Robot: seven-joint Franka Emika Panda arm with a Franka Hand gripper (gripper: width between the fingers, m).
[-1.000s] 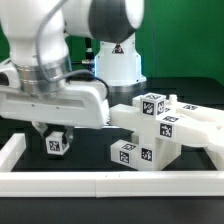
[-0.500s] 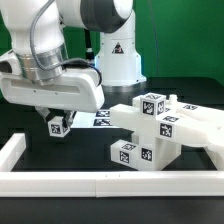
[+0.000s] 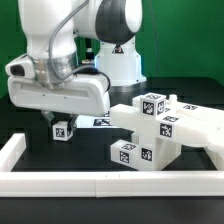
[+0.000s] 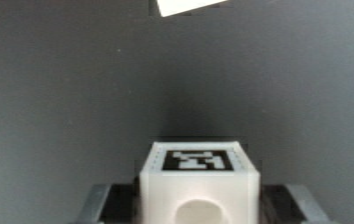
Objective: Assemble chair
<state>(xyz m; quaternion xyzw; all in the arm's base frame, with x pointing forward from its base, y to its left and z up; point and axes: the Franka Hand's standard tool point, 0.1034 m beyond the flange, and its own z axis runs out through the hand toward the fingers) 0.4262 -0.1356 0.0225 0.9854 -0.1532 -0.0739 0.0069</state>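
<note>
gripper (image 3: 61, 124) clamped on a tagged chair part (image 3: 61, 131), resting on the table | rest of chair (image 3: 160, 125) stacked at exterior view's right | risk: part slips or twists in jaws, or clips the stack on approach

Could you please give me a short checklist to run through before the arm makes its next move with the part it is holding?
1. Part held: the tool grips a small tagged chair part from both sides in the wrist view: ok.
2. Part off the table: it rests on the black table: not ok.
3. Space ahead: the wrist view shows bare dark surface ahead of the part: ok.
4. Distance to the partly built chair: a gap shows between them in the exterior view: ok.
5. Border rail is apart from the part: ok.
6. Grip firmness: cannot tell.
</note>
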